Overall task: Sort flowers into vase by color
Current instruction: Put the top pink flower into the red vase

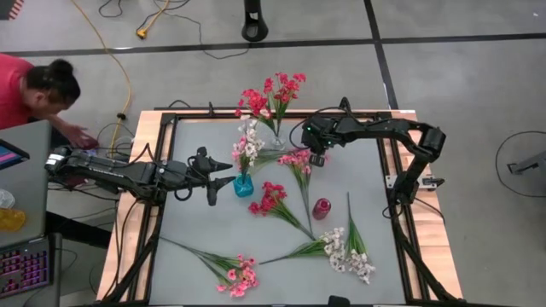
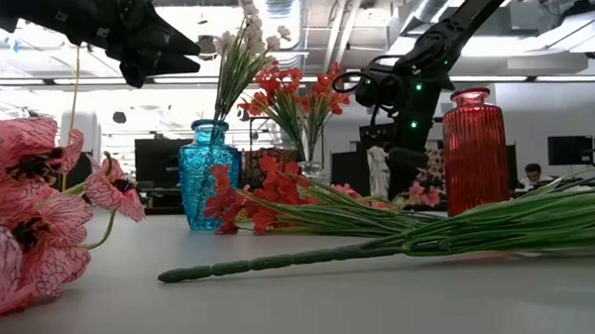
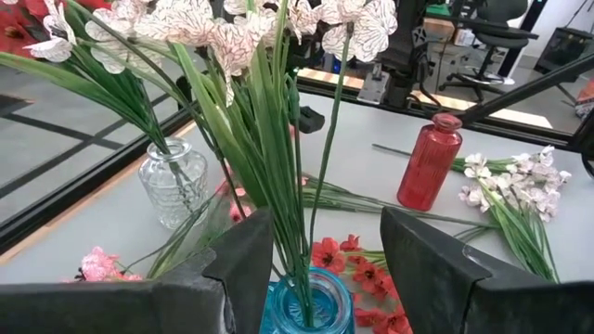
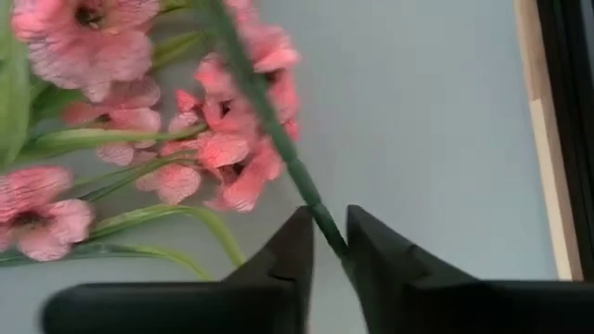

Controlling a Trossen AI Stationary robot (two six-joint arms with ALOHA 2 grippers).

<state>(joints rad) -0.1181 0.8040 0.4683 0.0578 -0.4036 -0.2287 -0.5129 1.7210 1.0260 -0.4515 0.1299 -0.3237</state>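
Note:
A white sprig [image 1: 249, 143] stands with its stems in the blue vase [image 1: 244, 186]. My left gripper [image 3: 320, 269] is part open to the left of that vase and its stems, with nothing between its fingers. Red flowers [image 1: 273, 94] stand in the clear vase [image 3: 174, 186]. My right gripper [image 4: 327, 252] is over the pink sprig [image 1: 299, 159] at the table's middle, closing on the stalk of another sprig. The red vase [image 1: 322, 208] stands without flowers. A red sprig [image 1: 269, 200], a white sprig [image 1: 350, 251] and a pink sprig [image 1: 235, 275] lie flat on the table. My right gripper has the thick green stalk [image 4: 316, 211] of that other sprig between its two fingertips, close beside the pink blossoms [image 4: 232, 153]. The fingers come from above, pointing down, and lie across the stem. Whether the sprig is off the table I cannot tell.
The three vases stand close together around the table's middle. Loose sprigs cover the near half. Bare grey surface shows at the far right [image 1: 367, 162] and the near left [image 1: 183, 217]. A person in a red top [image 1: 34, 89] bends beside the table's left edge.

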